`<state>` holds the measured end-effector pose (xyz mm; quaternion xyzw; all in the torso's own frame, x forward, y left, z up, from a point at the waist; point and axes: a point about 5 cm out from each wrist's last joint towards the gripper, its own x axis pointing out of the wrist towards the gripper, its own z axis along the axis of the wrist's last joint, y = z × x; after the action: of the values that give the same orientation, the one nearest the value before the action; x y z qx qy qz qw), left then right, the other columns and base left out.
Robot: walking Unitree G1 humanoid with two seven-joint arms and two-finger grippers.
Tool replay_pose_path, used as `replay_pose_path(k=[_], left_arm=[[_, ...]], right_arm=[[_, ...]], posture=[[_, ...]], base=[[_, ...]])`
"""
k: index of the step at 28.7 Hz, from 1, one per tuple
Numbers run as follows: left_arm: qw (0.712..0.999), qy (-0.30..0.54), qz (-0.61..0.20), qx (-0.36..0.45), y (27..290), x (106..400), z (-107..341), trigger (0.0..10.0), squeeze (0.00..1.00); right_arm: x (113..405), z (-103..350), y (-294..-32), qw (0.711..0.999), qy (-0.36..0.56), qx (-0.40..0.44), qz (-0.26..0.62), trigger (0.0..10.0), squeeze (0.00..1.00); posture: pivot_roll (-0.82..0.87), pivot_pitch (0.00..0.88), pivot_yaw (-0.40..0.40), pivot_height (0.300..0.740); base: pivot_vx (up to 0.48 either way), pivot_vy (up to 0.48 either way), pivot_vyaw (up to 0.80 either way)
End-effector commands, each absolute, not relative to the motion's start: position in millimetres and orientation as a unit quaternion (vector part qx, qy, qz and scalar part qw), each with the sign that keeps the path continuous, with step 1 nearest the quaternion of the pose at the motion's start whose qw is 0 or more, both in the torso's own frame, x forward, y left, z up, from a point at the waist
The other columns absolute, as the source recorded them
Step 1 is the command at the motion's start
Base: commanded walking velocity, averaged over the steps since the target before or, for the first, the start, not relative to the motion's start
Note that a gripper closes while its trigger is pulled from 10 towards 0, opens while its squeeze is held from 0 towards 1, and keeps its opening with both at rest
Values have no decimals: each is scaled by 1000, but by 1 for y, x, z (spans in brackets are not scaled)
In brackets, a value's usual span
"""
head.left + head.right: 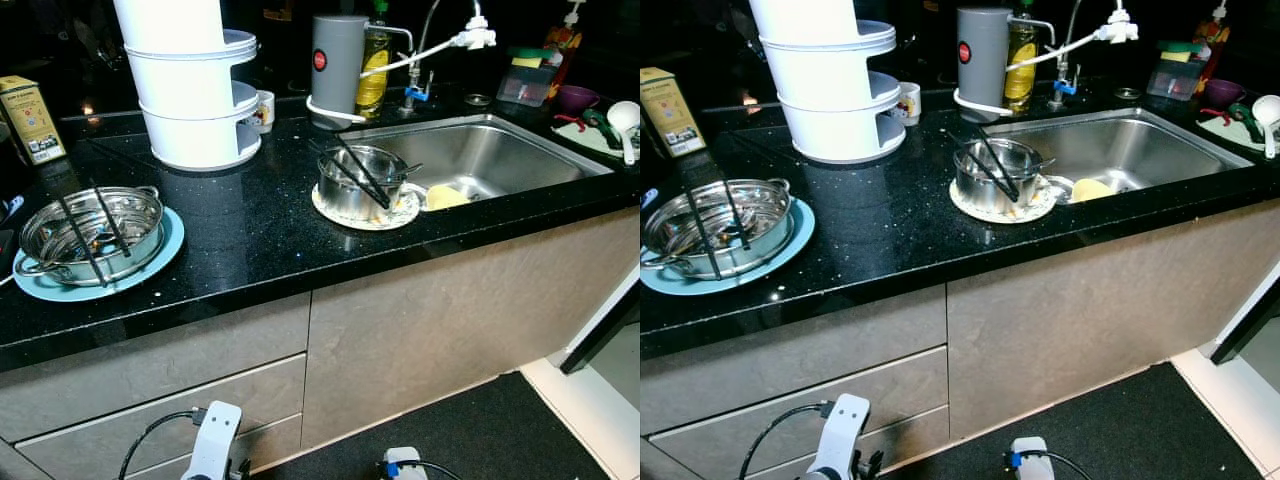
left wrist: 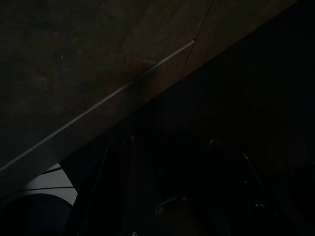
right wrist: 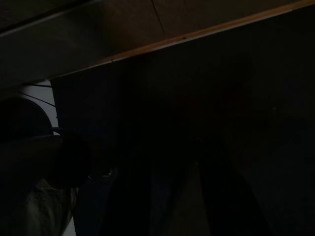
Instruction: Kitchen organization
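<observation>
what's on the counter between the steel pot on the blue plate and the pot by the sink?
Bare black countertop between the steel pot and the sink-side pot, per both eye views.

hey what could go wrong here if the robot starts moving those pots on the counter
The small pot sits on a plate that overhangs the sink edge; a nudge might tip both in. Chopsticks lie loose across it, and another pair across the left pot, so either could slide off when lifted. Both arms hang low by the cabinet, with grippers too dark to judge.
</observation>
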<state>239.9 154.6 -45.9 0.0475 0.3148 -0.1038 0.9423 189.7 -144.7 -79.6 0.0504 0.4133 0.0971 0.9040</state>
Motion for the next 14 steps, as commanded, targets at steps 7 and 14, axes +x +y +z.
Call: replay_pose_path(k=[7,14], left_arm=[[940,321,-109,45,152,236,-49,10000,0],[940,320,-112,45,152,236,-49,10000,0]], right_arm=[[185,-82,-148,903,415,53,92,10000,0],[184,-82,-147,904,412,53,96,10000,0]], posture=[[-34,94,-12,740],[-35,89,-11,740]], base=[[0,0,0],[0,0,0]])
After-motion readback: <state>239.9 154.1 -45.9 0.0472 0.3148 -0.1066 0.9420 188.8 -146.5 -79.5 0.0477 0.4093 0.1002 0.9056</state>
